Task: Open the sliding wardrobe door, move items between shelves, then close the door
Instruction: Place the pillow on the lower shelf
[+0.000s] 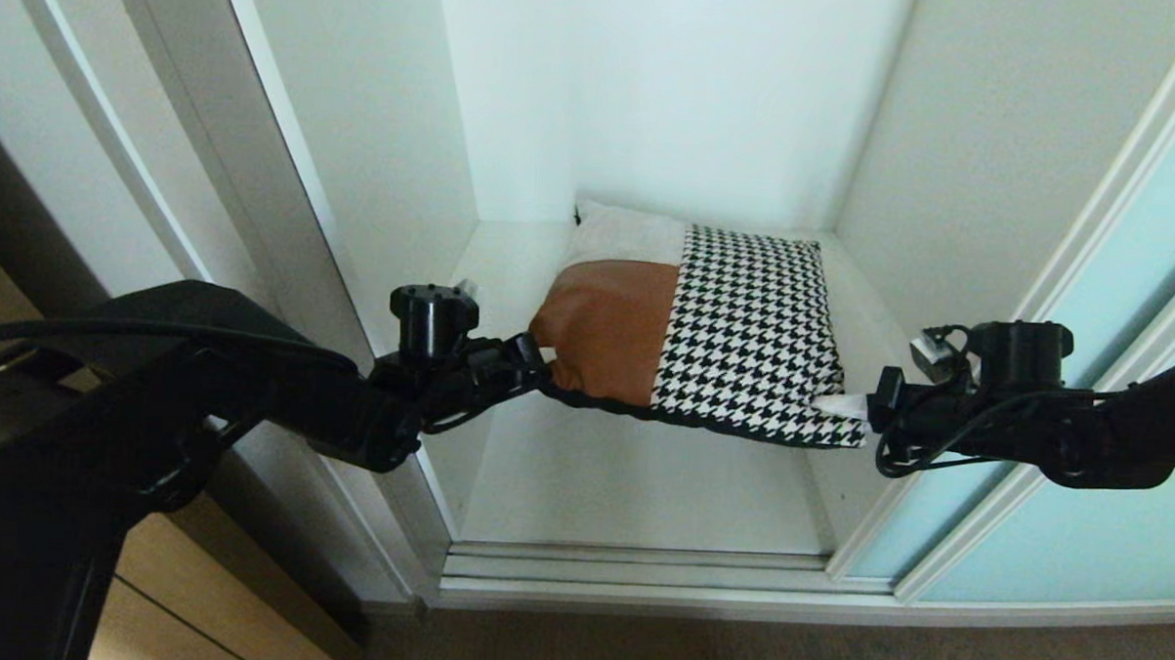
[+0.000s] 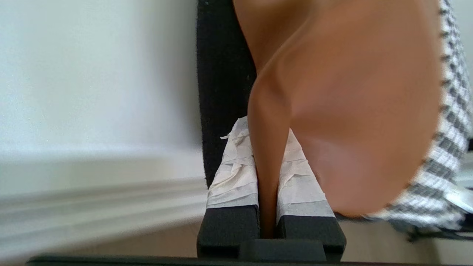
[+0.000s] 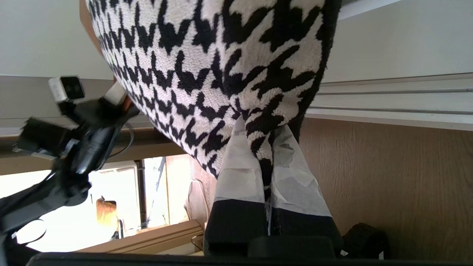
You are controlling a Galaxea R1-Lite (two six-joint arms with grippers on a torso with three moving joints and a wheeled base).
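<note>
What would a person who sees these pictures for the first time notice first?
The patchwork cushion, lying on the white shelf in the open wardrobe. The left gripper pinches its tan leather corner and the right gripper its houndstooth corner. The sliding wardrobe door stands at the right.

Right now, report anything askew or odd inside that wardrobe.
Only the cushion looks odd: its front edge is lifted off the shelf, the left gripper pinching its leather corner, the right gripper its houndstooth corner, while its back end stays low by the rear wall. No damage visible.
</note>
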